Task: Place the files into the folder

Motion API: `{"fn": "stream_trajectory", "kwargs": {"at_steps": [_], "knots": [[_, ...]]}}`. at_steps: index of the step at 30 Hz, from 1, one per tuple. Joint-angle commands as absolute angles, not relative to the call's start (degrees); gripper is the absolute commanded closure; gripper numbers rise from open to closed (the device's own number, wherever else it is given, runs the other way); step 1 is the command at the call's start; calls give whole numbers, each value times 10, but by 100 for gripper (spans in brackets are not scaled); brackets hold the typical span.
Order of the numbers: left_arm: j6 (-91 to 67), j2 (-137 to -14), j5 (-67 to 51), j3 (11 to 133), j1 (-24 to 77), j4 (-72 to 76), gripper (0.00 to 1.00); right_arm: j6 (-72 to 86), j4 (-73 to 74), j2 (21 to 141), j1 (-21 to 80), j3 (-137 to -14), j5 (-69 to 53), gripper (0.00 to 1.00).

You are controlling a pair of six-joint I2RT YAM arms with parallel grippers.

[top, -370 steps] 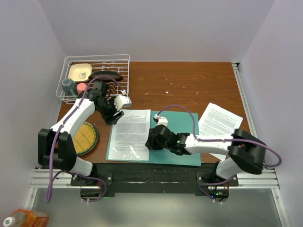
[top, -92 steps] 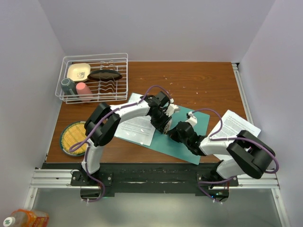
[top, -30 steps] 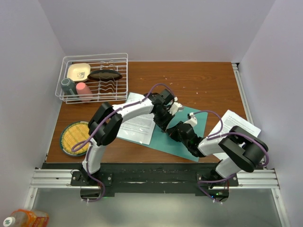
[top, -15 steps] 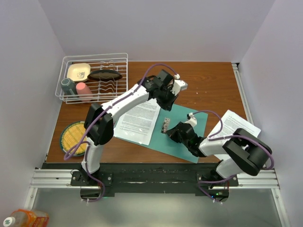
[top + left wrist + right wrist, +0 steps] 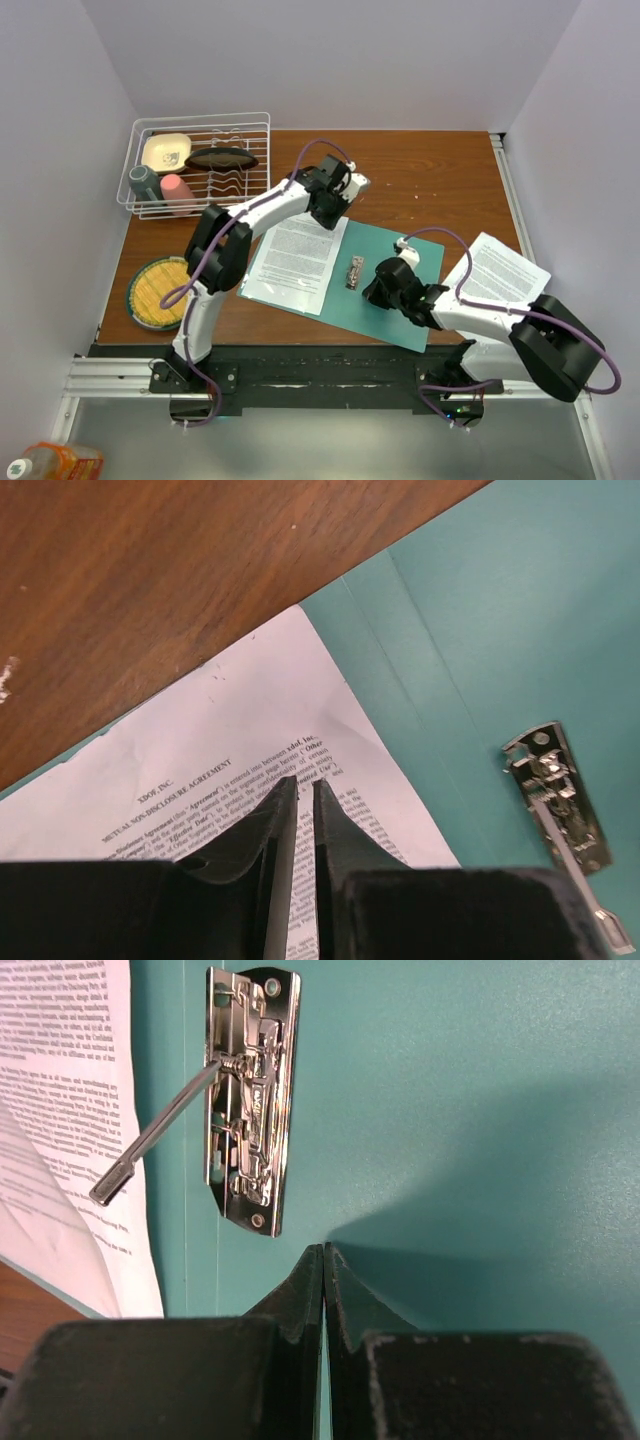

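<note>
The teal folder (image 5: pixel 400 310) lies open and tilted on the table. One printed file (image 5: pixel 295 262) rests on its left half, beside the metal clip (image 5: pixel 354 272) at the spine. The clip (image 5: pixel 250 1100) has its lever raised over the sheet's edge. Another file (image 5: pixel 500 272) lies on the table right of the folder. My left gripper (image 5: pixel 330 205) hovers over the top of the sheet (image 5: pixel 250 780); the left gripper (image 5: pixel 298 782) has its jaws a narrow slit apart and empty. My right gripper (image 5: pixel 323 1247) is shut, tips pressed on the folder (image 5: pixel 450 1110) next to the clip.
A white wire dish rack (image 5: pixel 262 150) with a bowl, cups and a dark dish stands at the back left. A round yellow woven mat (image 5: pixel 160 293) lies at the front left. Bare wooden table (image 5: pixel 430 180) stretches behind the folder; walls close in on both sides.
My left gripper rose from beside the clip and moved back and left over the sheet's top edge, its jaws closing to a narrow slit. The right gripper has closed, pressed on the folder, shifted slightly right.
</note>
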State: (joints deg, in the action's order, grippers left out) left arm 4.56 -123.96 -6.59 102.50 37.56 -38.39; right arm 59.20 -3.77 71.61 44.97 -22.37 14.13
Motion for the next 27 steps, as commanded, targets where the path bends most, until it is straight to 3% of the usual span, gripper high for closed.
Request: {"fn": "stream_trajectory", "kwargs": {"at_steps": [1, 13, 27], "knots": [[69, -1252, -25, 1023, 377, -349, 84, 564, 45, 709, 446, -253, 120, 100], [58, -1217, -1, 929, 374, -335, 87, 528, -44, 678, 446, -308, 17, 100], [54, -1190, -3, 894, 373, -346, 88, 535, -52, 756, 448, -356, 70, 100]]}}
